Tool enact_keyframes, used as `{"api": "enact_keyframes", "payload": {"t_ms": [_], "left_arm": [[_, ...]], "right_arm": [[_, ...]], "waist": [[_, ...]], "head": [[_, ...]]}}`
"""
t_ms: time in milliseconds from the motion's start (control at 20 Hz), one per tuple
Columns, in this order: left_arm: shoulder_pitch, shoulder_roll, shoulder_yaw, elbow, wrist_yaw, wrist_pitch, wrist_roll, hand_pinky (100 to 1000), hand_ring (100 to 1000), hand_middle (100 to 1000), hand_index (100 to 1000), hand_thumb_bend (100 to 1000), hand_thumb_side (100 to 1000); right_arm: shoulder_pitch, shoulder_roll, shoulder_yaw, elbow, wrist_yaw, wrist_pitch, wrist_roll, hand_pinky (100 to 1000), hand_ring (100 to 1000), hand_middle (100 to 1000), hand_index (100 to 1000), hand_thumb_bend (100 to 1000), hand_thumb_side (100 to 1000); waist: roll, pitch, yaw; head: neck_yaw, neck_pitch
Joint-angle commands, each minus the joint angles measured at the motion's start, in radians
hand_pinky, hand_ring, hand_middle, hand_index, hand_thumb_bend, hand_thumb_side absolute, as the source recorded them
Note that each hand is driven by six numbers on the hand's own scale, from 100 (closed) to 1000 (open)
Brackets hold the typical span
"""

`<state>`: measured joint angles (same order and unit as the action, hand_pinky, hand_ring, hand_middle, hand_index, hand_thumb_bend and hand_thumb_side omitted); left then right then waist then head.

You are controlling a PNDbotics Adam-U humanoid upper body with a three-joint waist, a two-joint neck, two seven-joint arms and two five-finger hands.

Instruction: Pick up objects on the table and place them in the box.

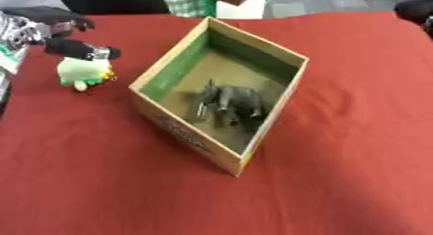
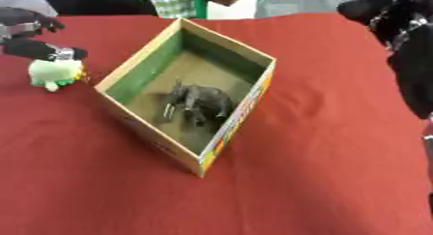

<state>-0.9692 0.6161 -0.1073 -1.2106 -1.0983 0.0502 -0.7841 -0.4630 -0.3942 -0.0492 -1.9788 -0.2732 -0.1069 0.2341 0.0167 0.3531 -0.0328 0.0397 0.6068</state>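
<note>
The red tablecloth (image 1: 355, 147) covered the whole work area. The cardboard box (image 1: 182, 133) sat open near the middle, turned cornerwise to you, green lining on the inner walls. Inside it a grey toy elephant (image 1: 232, 100) stood on the box floor, toward the near-right wall, tusks pointing to the near-left.

Your left arm came in from the upper left. Your left hand (image 1: 74, 47) was at the table's left side, well apart from the box, with one dark finger (image 1: 82, 49) lying across the top of the soft toy (image 1: 83, 72) and touching it. Another finger (image 1: 64, 17) curled above, clear of the toy. You had no closed grasp that I could see; whether a thumb was under or behind the toy, cannot tell.

The soft toy was pale green-white, with small green and yellow bits at its lower edge. It looked to be at table level, left of the box's left corner and not touching the box.

Your right hand (image 2: 385, 7) showed in both eye views, only just in the left, dark, at the upper right edge, away from the box. Its finger pose was too blurred to tell.
</note>
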Motion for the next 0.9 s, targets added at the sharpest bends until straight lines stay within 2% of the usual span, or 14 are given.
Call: {"api": "enact_keyframes", "payload": {"t_ms": [50,300,650,900], "left_arm": [[-0.018,0.024,0.017,0.033,-0.018,0.019,0.028,701,934,918,1000,572,1000],[-0.018,0.015,0.017,0.091,-0.085,0.054,0.088,709,953,932,1000,587,1000],[-0.017,0.002,0.017,0.154,-0.132,0.055,0.093,694,949,924,1000,577,1000],[-0.016,-0.01,0.018,0.177,-0.127,0.044,0.089,628,877,826,1000,461,962]], "right_arm": [[-0.007,-0.017,-0.009,-0.021,0.014,-0.001,-0.002,889,775,621,849,100,1000],[-0.008,-0.016,-0.009,-0.021,0.022,-0.001,0.001,890,774,620,850,100,1000],[-0.009,-0.016,-0.01,-0.021,0.032,0.001,0.008,891,772,618,850,100,1000],[-0.007,-0.014,-0.011,-0.021,0.035,0.002,0.009,892,772,617,850,100,1000]], "waist": [[-0.002,-0.016,-0.003],[-0.003,-0.003,-0.011],[-0.002,0.01,-0.019],[-0.002,0.013,-0.02]], "head": [[0.006,-0.019],[0.007,-0.034],[0.009,-0.04],[0.009,-0.038]]}}
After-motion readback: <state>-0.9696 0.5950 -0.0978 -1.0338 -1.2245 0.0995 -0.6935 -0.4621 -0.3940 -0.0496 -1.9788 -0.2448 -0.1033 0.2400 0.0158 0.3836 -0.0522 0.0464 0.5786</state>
